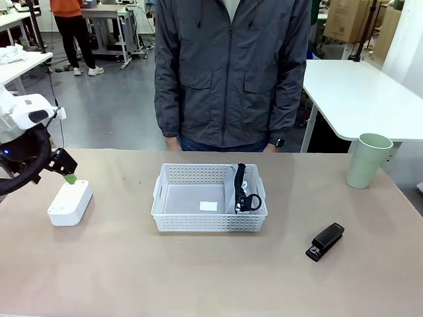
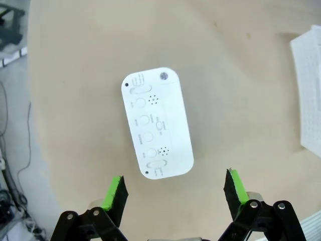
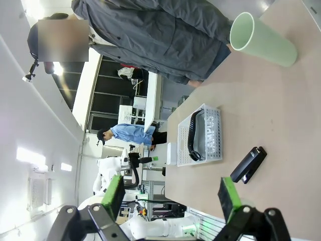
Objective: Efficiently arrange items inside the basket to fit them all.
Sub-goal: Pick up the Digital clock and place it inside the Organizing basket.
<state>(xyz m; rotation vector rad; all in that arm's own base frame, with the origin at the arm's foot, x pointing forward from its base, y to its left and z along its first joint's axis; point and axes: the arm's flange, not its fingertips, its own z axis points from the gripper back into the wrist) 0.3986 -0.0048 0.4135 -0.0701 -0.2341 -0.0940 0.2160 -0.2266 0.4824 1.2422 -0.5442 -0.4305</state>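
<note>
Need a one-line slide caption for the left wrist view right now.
Left gripper, jaws open, hovers over the small white box on the table, basket at the edge.

**Flat, even room light over the shared table (image 1: 132, 264): no hard shadows, no motion blur.**

In the front view, overhead light leaves only thin, soft shadows under the basket (image 1: 210, 223), the black stapler (image 1: 325, 242) and the small white box (image 1: 69, 203). The far room is nearly as bright and sharp as the tabletop. From the left wrist the box is close to washed out, its raised markings a faint grey, and the table's edge bows with wide-angle distortion at the left. The right wrist view is rolled sideways; ceiling lights (image 3: 31, 155) flare white at the left, and the pale-green cup (image 3: 263, 40) stretches near the top corner.
</note>
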